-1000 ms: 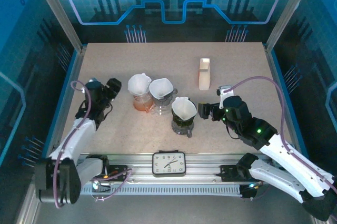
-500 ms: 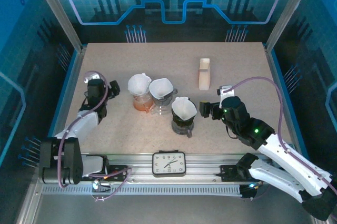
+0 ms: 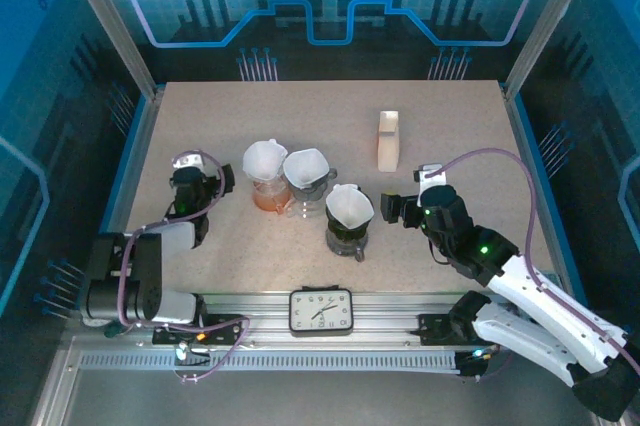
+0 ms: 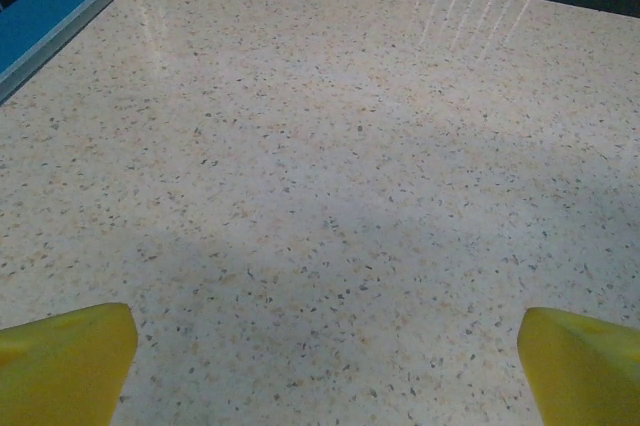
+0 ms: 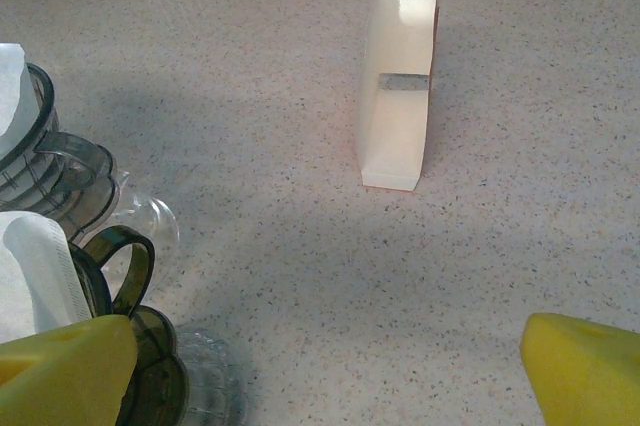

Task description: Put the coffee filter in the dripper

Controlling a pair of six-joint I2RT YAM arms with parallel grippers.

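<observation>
Three drippers stand mid-table, each with a white coffee filter in it: an orange-tinted dripper [image 3: 264, 184], a clear dripper [image 3: 306, 182] and a dark dripper [image 3: 349, 220]. In the right wrist view the dark dripper [image 5: 130, 346] and its filter [image 5: 30, 281] sit at the lower left, with the clear dripper [image 5: 60, 161] behind. My left gripper [image 3: 205, 176] is open over bare table, left of the drippers; its yellow fingertips [image 4: 60, 361] hold nothing. My right gripper [image 3: 389, 209] is open and empty, just right of the dark dripper, with its yellow fingertips [image 5: 60, 371] wide apart.
A cream upright filter holder [image 3: 388, 140] stands behind the right gripper, and it is ahead of the jaws in the right wrist view [image 5: 398, 96]. A black clock [image 3: 321, 310] lies on the front rail. Blue walls edge the table [image 3: 450, 126].
My left arm has folded back toward its base, carrying its gripper down and slightly toward the orange dripper, with its jaws a little wider. The right arm has hardly moved.
</observation>
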